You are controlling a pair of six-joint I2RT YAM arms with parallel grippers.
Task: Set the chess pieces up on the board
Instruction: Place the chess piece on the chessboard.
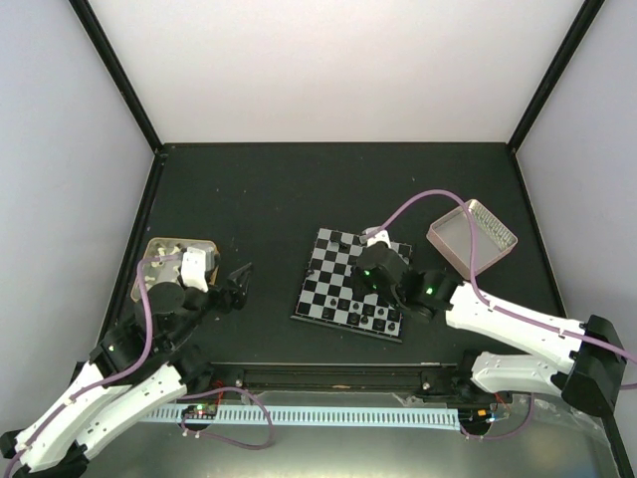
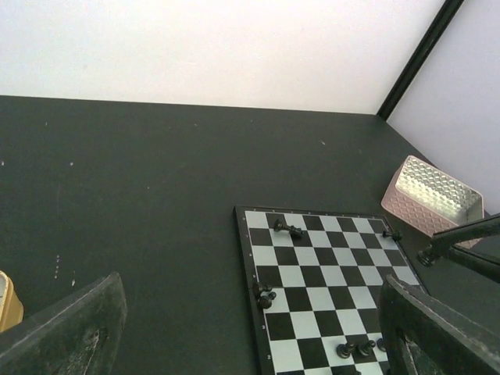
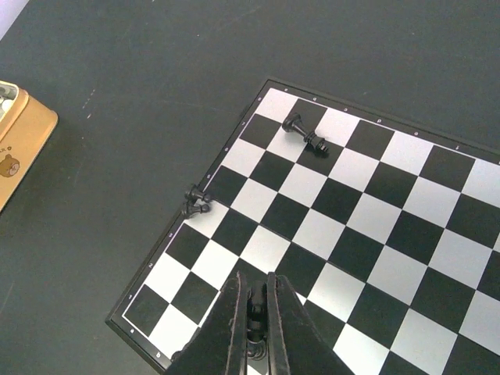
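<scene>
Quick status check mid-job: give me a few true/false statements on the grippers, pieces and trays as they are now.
1. The right gripper is shut on a piece. True.
2. The left gripper holds a piece. False: it is open and empty, left of the board.
3. The pink tray sits on the board. False: it stands on the table, off the board's far right corner.
4. The board has toppled pieces on it. True.

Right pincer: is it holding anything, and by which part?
Yes, the right pincer pinches a black chess piece by its sides, over the board. Which end is up cannot be told.
</scene>
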